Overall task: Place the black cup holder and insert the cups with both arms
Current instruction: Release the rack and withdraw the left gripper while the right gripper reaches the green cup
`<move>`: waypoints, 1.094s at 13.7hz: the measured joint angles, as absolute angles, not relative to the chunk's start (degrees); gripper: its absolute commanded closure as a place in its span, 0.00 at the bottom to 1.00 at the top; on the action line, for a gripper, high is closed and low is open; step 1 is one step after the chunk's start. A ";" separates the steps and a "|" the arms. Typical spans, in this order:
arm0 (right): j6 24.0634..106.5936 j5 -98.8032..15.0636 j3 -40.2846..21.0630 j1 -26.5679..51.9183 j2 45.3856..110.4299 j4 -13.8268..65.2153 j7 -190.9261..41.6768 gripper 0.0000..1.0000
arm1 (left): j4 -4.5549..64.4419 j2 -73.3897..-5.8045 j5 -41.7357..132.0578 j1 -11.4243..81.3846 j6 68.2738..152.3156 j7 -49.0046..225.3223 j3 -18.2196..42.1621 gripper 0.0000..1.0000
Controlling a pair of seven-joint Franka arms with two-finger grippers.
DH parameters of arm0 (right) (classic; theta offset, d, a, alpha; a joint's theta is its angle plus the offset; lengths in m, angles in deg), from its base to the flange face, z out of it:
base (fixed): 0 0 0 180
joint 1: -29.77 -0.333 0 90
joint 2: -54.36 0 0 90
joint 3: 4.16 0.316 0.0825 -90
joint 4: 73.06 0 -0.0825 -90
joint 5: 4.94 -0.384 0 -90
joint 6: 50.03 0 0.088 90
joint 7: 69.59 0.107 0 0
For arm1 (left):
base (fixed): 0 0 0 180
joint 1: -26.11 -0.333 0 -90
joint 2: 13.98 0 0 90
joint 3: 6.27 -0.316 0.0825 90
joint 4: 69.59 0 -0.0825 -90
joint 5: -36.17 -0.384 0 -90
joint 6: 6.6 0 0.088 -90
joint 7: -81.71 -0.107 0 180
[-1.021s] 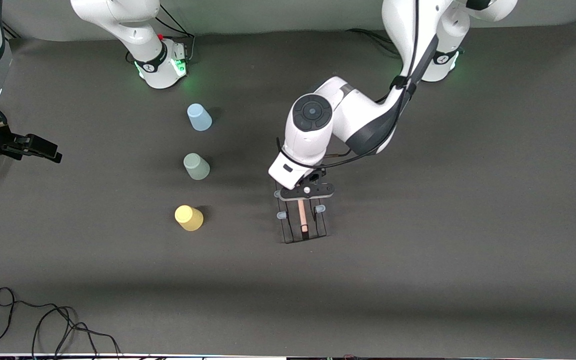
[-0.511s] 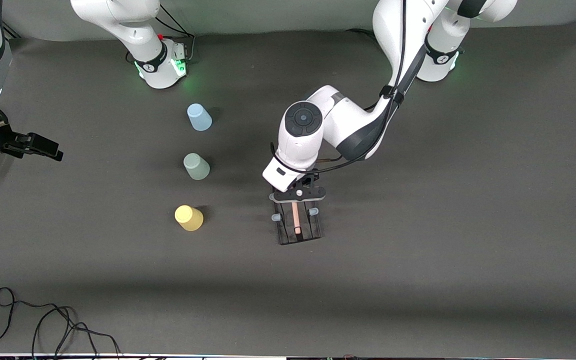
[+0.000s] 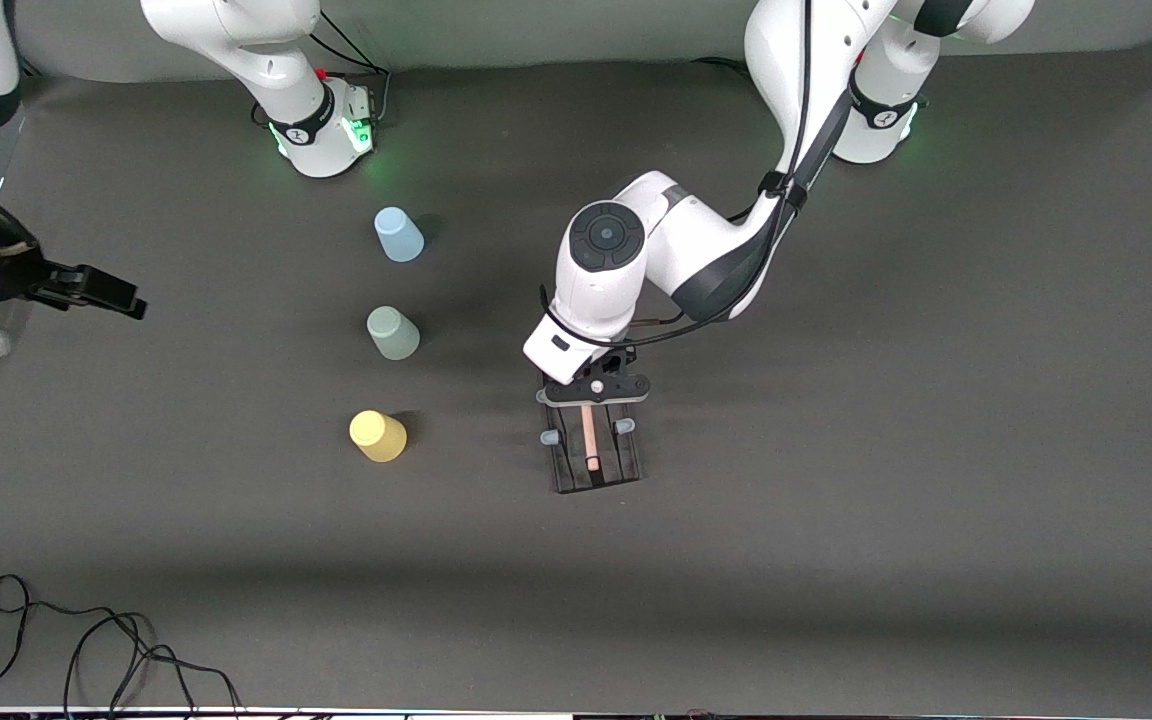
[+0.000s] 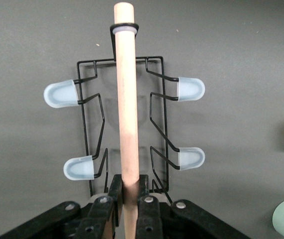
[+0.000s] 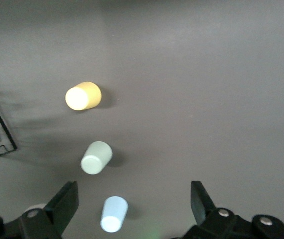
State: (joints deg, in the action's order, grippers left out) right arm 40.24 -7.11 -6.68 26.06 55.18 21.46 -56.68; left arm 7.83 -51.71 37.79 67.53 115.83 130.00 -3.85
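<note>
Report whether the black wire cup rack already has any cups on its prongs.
Empty. The black wire cup rack shows bare blue-capped prongs, and the three small plastic cups stand on the table beside it.

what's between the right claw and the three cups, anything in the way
Nothing visible. The right claw hangs open over bare mat with the blue cup, grey-green cup and yellow cup in plain sight. The rack, held by the left claw, stands toward the left arm's end.

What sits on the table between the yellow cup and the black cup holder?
Nothing: in the front view only bare dark table separates the yellow cup from the black cup holder, which the left pincer holds by its wooden handle.
</note>
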 measured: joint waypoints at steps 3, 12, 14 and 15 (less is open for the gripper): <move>40.56 -7.14 -6.57 21.06 55.43 22.16 -48.54 0.00 | 7.80 -51.72 37.79 67.53 115.95 130.01 -3.91 0.00; 51.99 -7.14 -6.55 16.39 55.28 35.41 -41.52 0.00 | 4.71 -45.64 37.79 64.47 106.29 128.67 -5.18 0.00; 55.69 -7.14 -6.56 14.78 55.10 39.47 -39.18 0.00 | 4.59 -42.13 37.79 62.31 101.08 124.20 -5.34 0.00; 58.07 -7.14 -6.56 13.66 55.06 41.51 -37.84 0.00 | 4.54 -40.27 37.79 60.93 98.11 121.64 -5.42 0.00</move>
State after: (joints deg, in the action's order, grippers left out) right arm 58.07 -7.14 -6.56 13.66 55.06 41.51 -37.84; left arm 4.54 -40.27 37.79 60.93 98.11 121.64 -5.42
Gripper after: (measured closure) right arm 0.000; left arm 0.000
